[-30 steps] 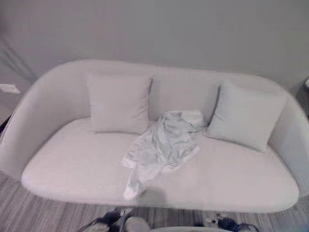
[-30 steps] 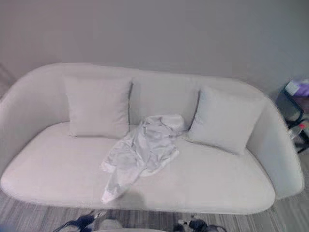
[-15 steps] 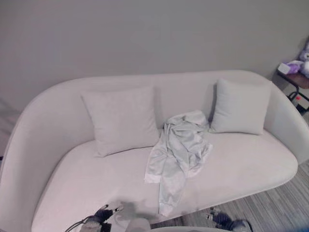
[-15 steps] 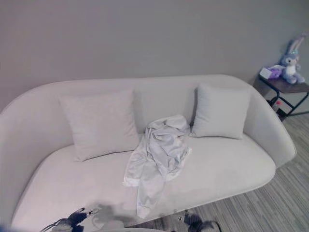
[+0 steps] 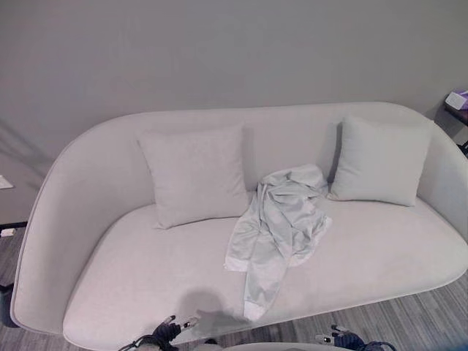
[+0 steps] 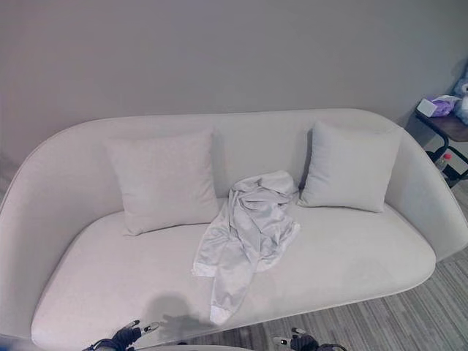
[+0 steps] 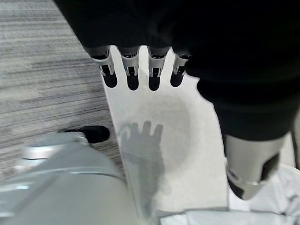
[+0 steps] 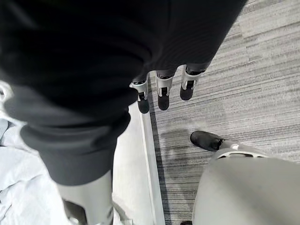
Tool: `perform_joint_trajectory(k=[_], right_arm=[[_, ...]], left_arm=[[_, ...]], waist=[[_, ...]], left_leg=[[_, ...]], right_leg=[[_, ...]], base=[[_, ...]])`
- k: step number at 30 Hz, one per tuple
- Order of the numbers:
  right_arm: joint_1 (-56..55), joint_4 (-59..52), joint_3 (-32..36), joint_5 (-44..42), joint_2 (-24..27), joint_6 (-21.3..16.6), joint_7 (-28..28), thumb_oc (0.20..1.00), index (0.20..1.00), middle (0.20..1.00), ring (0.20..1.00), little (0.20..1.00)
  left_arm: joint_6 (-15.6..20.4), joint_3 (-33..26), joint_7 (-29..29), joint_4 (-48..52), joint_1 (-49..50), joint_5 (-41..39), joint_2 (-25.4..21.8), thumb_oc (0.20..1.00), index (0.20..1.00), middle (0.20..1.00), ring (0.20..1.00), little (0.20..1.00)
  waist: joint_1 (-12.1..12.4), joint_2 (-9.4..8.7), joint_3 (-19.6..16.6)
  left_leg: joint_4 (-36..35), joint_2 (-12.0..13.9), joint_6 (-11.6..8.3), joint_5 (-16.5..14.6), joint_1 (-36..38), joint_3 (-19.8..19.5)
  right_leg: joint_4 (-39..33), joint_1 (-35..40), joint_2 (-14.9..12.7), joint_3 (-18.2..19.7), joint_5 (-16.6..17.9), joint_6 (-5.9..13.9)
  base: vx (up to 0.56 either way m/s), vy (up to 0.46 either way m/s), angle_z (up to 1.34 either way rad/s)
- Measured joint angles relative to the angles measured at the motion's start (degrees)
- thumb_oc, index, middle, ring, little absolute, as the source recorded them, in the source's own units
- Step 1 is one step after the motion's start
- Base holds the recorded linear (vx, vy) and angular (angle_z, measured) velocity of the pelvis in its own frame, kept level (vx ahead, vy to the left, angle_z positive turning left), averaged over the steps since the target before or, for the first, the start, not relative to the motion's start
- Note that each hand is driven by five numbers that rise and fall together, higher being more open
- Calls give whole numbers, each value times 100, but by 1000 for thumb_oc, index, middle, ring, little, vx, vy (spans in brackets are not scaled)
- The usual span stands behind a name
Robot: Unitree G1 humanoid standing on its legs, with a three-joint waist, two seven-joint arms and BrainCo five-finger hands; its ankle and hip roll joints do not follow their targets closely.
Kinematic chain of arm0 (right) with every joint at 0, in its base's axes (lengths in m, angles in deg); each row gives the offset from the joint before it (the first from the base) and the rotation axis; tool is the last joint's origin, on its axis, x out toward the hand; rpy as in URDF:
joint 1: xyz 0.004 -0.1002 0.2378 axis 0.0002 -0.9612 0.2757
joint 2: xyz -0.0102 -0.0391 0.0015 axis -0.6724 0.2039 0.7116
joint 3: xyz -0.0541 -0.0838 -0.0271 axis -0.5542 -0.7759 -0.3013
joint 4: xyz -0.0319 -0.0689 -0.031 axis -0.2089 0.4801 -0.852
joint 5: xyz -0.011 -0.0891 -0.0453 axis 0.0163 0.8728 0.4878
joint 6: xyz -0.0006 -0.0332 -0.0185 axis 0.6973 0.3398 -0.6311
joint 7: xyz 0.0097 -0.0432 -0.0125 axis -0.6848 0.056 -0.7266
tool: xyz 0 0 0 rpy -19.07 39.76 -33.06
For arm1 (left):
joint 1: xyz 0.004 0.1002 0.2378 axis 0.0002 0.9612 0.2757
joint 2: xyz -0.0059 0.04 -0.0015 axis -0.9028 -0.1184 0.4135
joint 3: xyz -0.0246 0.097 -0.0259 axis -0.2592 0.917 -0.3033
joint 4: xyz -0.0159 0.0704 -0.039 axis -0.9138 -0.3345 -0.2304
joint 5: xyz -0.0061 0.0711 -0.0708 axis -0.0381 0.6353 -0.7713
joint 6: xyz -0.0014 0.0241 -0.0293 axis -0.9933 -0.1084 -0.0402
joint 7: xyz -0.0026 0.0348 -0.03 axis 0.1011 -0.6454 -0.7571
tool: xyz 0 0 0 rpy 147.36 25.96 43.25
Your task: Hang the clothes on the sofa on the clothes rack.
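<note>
Hands first: your left hand (image 7: pixel 140 70) hangs low over the front edge of the sofa (image 5: pixel 146 270), fingers straight and relaxed, thumb apart, holding nothing. Your right hand (image 8: pixel 161 89) hangs the same way over the sofa's edge and the striped grey floor (image 8: pixel 243 70), fingers loose and empty. Beyond them, the pale crumpled garment (image 5: pixel 281 219) you are after lies on the middle of the seat, its upper part bunched against the backrest and one sleeve trailing toward the front edge. It sits between two cushions: the left cushion (image 5: pixel 196 175) just beside it, the right cushion (image 5: pixel 380 161) touching its bunched top. A small side table (image 6: pixel 446 124) stands past the sofa's right end.
</note>
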Motion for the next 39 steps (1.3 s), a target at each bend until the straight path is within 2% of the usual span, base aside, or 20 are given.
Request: perform_joint_trajectory(k=[13,14,15,16,17,18,19,20,22,23,24,25,28,30,32,35,36,37,38,39], right_arm=[[-40,-139,170,0,286,-6,4,1000,1000,1000,1000,1000],[-104,-273,321,-7,258,1,6,1000,1000,1000,1000,1000],[-97,-294,633,-14,153,9,25,1000,1000,1000,1000,1000],[-17,-267,580,-17,162,48,74,1000,1000,1000,1000,1000],[52,-253,576,-35,209,37,92,1000,1000,1000,1000,1000],[155,-229,573,-109,272,6,114,1000,1000,1000,1000,1000],[197,-240,554,-138,300,-14,128,1000,1000,1000,1000,1000],[299,-266,424,-192,322,-23,129,1000,1000,1000,1000,1000],[340,-283,289,-225,287,6,114,1000,1000,1000,1000,1000],[360,-275,139,-223,251,28,114,1000,1000,1000,1000,1000],[328,-265,117,-226,165,9,113,1000,1000,1000,1000,1000],[339,-256,108,-222,80,23,89,1000,1000,1000,1000,1000],[401,-210,-83,-214,-52,39,73,1000,1000,1000,1000,1000],[527,-52,-67,-211,-171,34,58,1000,1000,1000,1000,1000],[618,-46,-67,-210,-165,36,58,1000,1000,1000,1000,1000],[506,-30,-59,-212,-172,46,33,1000,1000,1000,1000,1000],[435,-38,-48,-211,-169,49,12,1000,1000,1000,1000,1000],[377,-38,-65,-210,-211,53,-33,1000,1000,1000,1000,1000],[390,-54,-37,-211,-119,49,-36,1000,1000,1000,1000,1000],[298,-34,-32,-209,-118,58,-29,1000,1000,1000,1000,1000]], left_arm=[[-9,-15,-32,317,225,0,6,1000,1000,1000,1000,1000],[-22,-3,-28,348,188,-5,24,1000,1000,1000,1000,1000],[-21,-13,-28,379,-121,-6,-25,1000,1000,1000,1000,1000],[25,-14,-63,423,-273,-6,-35,1000,1000,1000,1000,1000],[26,-5,-89,397,-247,-6,-17,1000,1000,1000,1000,1000],[-16,-7,-91,157,-206,-6,6,1000,1000,1000,1000,1000],[-62,-13,-86,-93,-205,-5,30,1000,1000,1000,1000,1000],[-88,-33,-90,-295,-211,-5,50,1000,1000,1000,1000,1000],[-135,-226,-93,-416,-203,-5,56,1000,1000,1000,1000,1000],[-99,-468,-78,-642,-254,-4,89,1000,1000,1000,1000,1000],[-83,-468,-42,-659,-189,-1,78,1000,1000,1000,1000,1000],[16,-435,-20,-654,-188,0,83,1000,1000,1000,1000,1000],[59,-384,-29,-727,-33,9,29,1000,1000,1000,1000,1000],[29,-378,-25,-855,27,28,-87,1000,1000,1000,1000,1000],[-13,-178,-34,-995,45,55,-91,1000,1000,1000,1000,1000],[-5,168,-29,-978,-50,65,-131,1000,1000,1000,1000,1000],[-1,236,-28,-914,-94,69,-140,1000,1000,1000,1000,1000],[21,211,-23,-819,-198,69,-225,1000,1000,1000,1000,1000],[1,208,-12,-802,-202,72,-190,1000,1000,1000,1000,1000],[-19,219,7,-816,-186,77,-196,1000,1000,1000,1000,1000]], waist=[[-7,326,2],[-19,204,80],[-47,27,268],[171,-125,466],[327,-119,496],[399,-42,499],[395,85,505],[398,123,512],[409,245,471],[370,285,456],[358,330,346],[371,322,282],[494,219,57],[601,51,-84],[586,206,-89],[462,354,-111],[324,433,-97],[271,140,-16],[310,344,63],[323,350,74]], left_leg=[[-155,292,-32,46,167,2],[661,251,-332,55,-370,-72],[2159,145,-437,-39,-1400,-35],[2013,-91,-407,-233,-1652,56],[1332,-227,-349,-210,-1662,179],[709,-284,-365,-148,-1635,515],[526,-331,-428,-152,-1669,910],[773,-332,-356,-145,-1661,1164],[1656,-333,-106,-292,-1492,1074],[1705,-437,270,-454,-1320,976],[1468,-558,376,-473,-1198,974],[1122,-586,375,-473,-976,997],[478,-746,374,-472,-617,1013],[373,-874,421,-457,-492,1197],[148,-797,561,-383,-252,1213],[-115,-774,556,-389,-69,1016],[-167,-704,420,-478,-59,875],[502,-1004,600,-536,-217,815],[421,-864,893,-403,-110,886],[281,-941,1038,-389,28,842]], right_leg=[[-35,118,303,-23,-50,-192],[-27,87,327,-93,-236,-299],[-50,73,217,-243,-344,-392],[-48,62,94,-130,-249,-463],[-48,8,81,-117,-257,-475],[-51,25,118,-161,-266,-522],[-52,35,140,-167,-268,-525],[-52,39,120,-147,-262,-534],[-51,152,68,-118,-261,-522],[-47,252,31,-97,-291,-459],[-5,296,0,60,-339,-360],[255,276,40,87,-401,-297],[1064,285,-40,1,-678,-362],[1257,349,-177,7,-527,-155],[1831,235,-172,13,-485,-50],[2786,-143,-128,52,-254,-53],[2893,-303,-119,31,-213,-130],[2288,-273,-560,118,-333,-95],[2042,-249,-585,152,-402,-7],[1670,-231,-738,275,-418,-11]], base=[[23,-113,2],[101,-24,82],[103,3,97],[105,19,51],[116,29,-19],[167,59,-40],[239,73,-32],[369,125,-34],[268,103,-36],[157,84,-19],[333,168,-9],[338,169,-5],[196,121,-13],[172,179,-28],[89,110,-7],[120,13,37],[59,-77,74],[102,-142,53],[121,-143,19],[179,-196,6]])
